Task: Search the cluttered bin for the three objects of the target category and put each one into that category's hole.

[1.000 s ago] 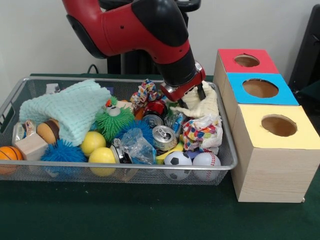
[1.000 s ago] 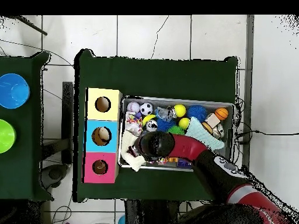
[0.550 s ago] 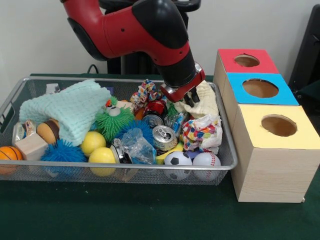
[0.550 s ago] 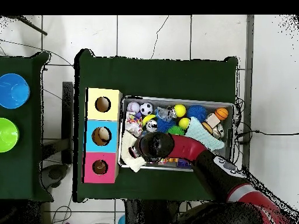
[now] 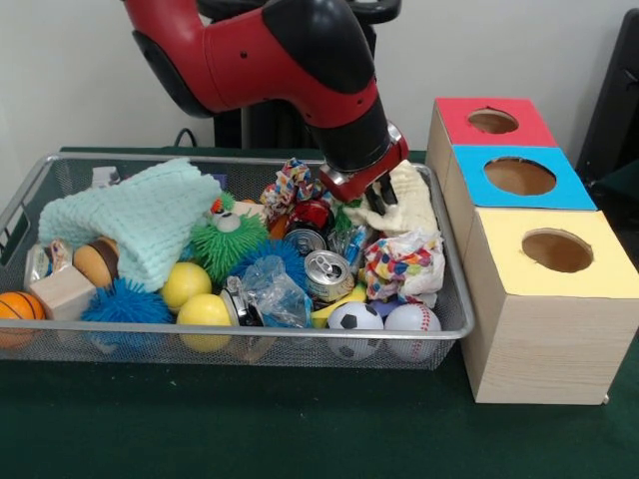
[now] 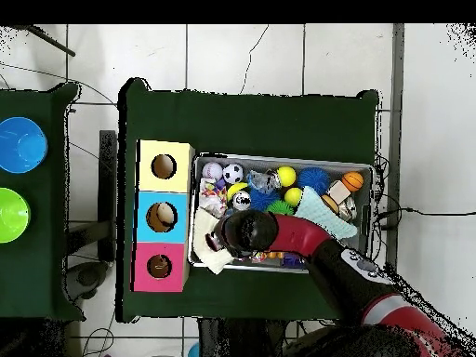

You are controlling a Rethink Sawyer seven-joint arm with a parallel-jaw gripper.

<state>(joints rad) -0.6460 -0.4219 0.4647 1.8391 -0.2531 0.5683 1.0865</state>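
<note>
My gripper [image 5: 382, 200] is down in the right rear corner of the wire bin [image 5: 250, 330], shut on a cream cloth [image 5: 411, 208] whose folds bunch up around the fingers. A colourful patterned cloth [image 5: 399, 265] lies just in front of the cream one, and a second patterned rag [image 5: 290, 184] sits behind the cans. A mint knitted cloth [image 5: 140, 220] covers the bin's left rear. From above, the gripper [image 6: 216, 240] and the cream cloth [image 6: 208, 253] sit at the bin end next to the blue box [image 6: 149, 203].
Three wooden boxes with round holes stand beside the bin: red [image 5: 454, 118], blue [image 5: 569, 190], yellow [image 5: 604, 274]. The bin also holds drink cans [image 5: 327, 274], yellow balls [image 5: 203, 310], a soccer ball [image 5: 354, 317], a baseball [image 5: 411, 318], spiky toys [image 5: 228, 244] and wooden blocks [image 5: 65, 292].
The gripper has closed on the cream cloth; the fingers, visible a second ago, are now buried in the fabric.
</note>
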